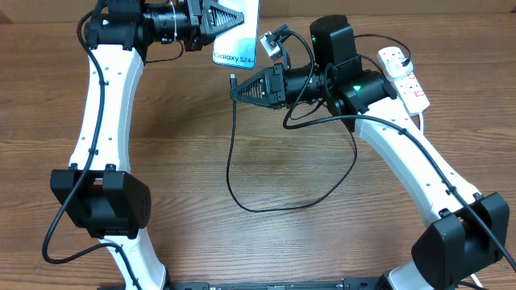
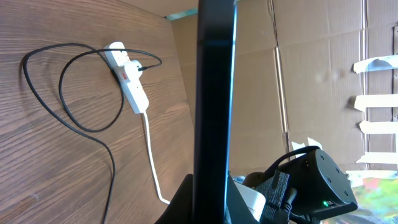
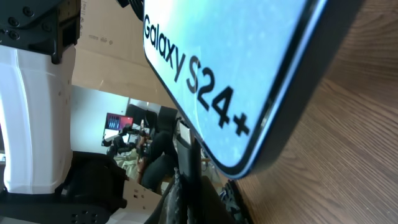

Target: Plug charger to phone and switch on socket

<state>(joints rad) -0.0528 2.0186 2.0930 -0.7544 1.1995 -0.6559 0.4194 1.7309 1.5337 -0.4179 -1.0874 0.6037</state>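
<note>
The phone has a blue-teal screen reading "Galaxy S24+" and is held above the table at the back. My left gripper is shut on it. In the left wrist view the phone shows edge-on as a dark bar between my fingers. My right gripper is shut on the charger's connector end, just short of the phone's bottom edge. In the right wrist view the connector rises toward the phone, still apart from it. The black cable loops over the table. The white socket lies at the back right.
The socket strip lies on the wooden table with a white plug in it and its thick white lead trailing off. Cardboard walls stand behind the table. The right arm's base and the left arm's base stand at the front.
</note>
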